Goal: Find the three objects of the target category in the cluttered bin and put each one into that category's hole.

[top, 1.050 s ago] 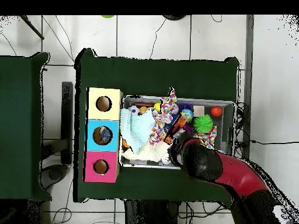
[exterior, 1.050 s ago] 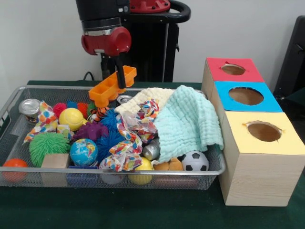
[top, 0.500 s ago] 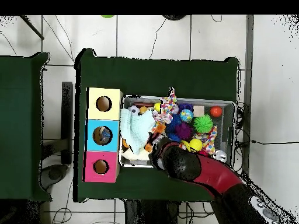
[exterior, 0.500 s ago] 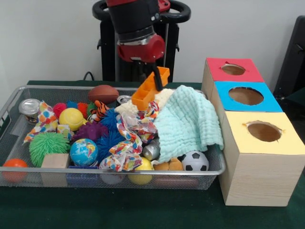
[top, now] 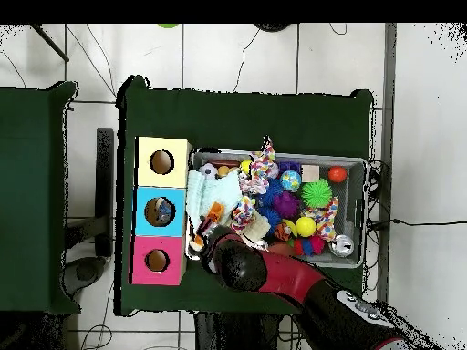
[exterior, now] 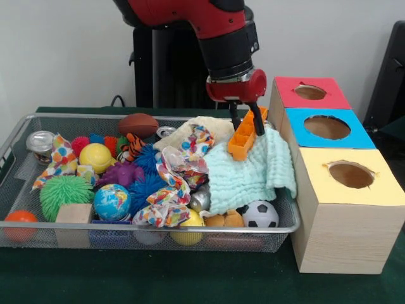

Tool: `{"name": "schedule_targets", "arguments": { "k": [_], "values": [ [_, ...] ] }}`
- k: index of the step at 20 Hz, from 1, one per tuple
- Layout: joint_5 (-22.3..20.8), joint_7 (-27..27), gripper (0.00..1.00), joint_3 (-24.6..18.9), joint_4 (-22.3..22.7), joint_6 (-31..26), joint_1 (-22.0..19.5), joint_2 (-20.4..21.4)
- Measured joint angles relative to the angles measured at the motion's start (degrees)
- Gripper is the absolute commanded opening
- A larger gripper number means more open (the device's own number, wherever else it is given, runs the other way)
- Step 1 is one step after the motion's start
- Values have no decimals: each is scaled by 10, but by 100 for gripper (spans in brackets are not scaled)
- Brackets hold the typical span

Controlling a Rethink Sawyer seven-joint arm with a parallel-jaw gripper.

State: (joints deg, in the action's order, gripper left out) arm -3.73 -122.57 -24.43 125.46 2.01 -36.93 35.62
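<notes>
The arm [exterior: 209,25] runs off the top edge in the front view, its upper links out of sight, and in the overhead view it covers the near wall of the wire bin [top: 358,164] (the bin's contents there are lost under it). The mint cloth [exterior: 250,171] buries whatever lies beneath; only slivers of a silver ball [exterior: 201,201] peek out

A wire bin [exterior: 12,147] sits on the bench [exterior: 158,278], with a row of three boxes [exterior: 345,209] just beside its right end in the front view. Inside, a cloth [exterior: 243,174] lies toward the boxes, over a soccer ball [exterior: 259,214]; a globe ball [exterior: 111,201] sits near the front wall.
</notes>
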Motion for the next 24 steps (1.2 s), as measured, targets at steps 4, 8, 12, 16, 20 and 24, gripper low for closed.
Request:
{"name": "schedule_targets", "arguments": {
  "k": [4, 8, 12, 16, 20, 24],
  "values": [
    [0, 0, 0, 15, 3, 31, 0, -15],
    [0, 0, 0, 18, 4, 37, 0, -39],
    [0, 0, 0, 19, 2, 36, -2, -43],
    [-19, 0, 0, 23, -6, 35, -2, -44],
    [-41, 0, 0, 31, -22, 27, 5, -44],
    [-74, 0, 0, 46, -51, -6, 25, -38]
  ]
}}
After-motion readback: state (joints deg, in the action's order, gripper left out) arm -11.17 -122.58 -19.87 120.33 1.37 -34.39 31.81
